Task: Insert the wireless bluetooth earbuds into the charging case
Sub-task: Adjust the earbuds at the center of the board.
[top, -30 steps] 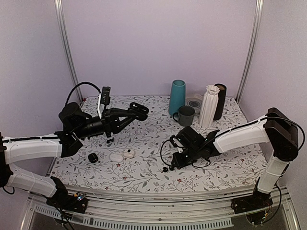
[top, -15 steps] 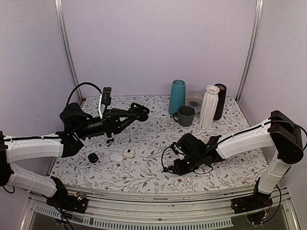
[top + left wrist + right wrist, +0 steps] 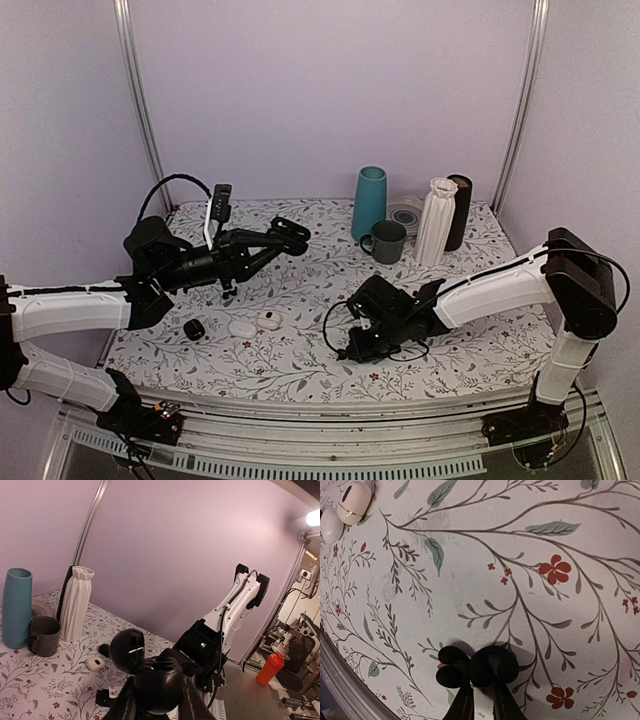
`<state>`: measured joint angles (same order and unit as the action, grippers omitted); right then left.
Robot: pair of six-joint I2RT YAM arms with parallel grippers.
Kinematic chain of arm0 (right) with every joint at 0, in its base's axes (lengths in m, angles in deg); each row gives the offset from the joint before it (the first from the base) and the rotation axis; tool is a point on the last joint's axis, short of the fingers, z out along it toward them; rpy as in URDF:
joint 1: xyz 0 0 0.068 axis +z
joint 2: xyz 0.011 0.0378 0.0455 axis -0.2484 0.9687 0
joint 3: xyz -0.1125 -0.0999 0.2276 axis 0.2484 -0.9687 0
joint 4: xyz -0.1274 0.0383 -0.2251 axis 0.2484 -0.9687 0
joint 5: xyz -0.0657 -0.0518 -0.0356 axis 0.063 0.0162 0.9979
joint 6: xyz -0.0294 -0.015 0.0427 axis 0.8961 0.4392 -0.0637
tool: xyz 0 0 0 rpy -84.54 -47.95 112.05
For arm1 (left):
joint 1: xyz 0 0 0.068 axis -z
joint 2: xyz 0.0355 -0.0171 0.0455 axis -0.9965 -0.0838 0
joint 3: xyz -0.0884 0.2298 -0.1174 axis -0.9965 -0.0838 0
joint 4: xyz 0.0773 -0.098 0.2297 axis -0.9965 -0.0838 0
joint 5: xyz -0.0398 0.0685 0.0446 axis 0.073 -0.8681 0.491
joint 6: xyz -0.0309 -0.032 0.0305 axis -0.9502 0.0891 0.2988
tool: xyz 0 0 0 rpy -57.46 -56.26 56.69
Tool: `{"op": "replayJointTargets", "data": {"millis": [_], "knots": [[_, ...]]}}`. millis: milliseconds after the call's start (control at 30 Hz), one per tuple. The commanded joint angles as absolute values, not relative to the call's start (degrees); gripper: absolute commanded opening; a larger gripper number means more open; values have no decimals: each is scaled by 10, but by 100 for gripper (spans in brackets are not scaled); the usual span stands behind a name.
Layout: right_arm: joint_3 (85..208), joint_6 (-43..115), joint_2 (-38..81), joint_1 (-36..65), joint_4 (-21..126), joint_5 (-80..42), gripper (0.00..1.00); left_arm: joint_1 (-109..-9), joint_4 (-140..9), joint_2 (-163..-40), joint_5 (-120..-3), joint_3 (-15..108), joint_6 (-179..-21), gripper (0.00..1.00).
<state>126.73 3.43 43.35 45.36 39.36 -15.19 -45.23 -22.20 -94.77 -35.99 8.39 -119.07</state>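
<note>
The black charging case (image 3: pixel 157 680) sits in my left gripper (image 3: pixel 157 692), which is shut on it, with the round lid (image 3: pixel 127 650) swung open. In the top view that left gripper (image 3: pixel 287 236) hovers above the table's back left. My right gripper (image 3: pixel 350 352) is down at the tabletop near the front middle. In the right wrist view, the right gripper (image 3: pixel 481 692) has its thin fingers slightly open on either side of a glossy black earbud (image 3: pixel 494 666) resting on the cloth. A smaller black lobed piece (image 3: pixel 450 666) touches the bud's left side; whether it is the other earbud I cannot tell.
Two white pebble cases (image 3: pixel 242 328) (image 3: pixel 268 320) and a small black round thing (image 3: pixel 194 329) lie front left. At the back stand a teal vase (image 3: pixel 370 203), grey mug (image 3: pixel 387 241), white ribbed vase (image 3: pixel 437 220) and black cylinder (image 3: pixel 461 208). The table's front edge (image 3: pixel 330 398) is close to the right gripper.
My right gripper has slid left and lowered onto the small black bud, with its fingers drawn in slightly. The left arm and the case have stayed still.
</note>
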Motion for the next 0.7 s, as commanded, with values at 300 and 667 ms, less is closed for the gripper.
{"op": "replayJointTargets", "data": {"millis": [300, 667], "knots": [[1335, -1, 472, 468, 451, -196, 16, -462, -220, -931, -362, 81, -1184, 0], [1303, 43, 399, 442, 443, -181, 18, -462, -222, -925, -361, 81, -1190, 0]]}}
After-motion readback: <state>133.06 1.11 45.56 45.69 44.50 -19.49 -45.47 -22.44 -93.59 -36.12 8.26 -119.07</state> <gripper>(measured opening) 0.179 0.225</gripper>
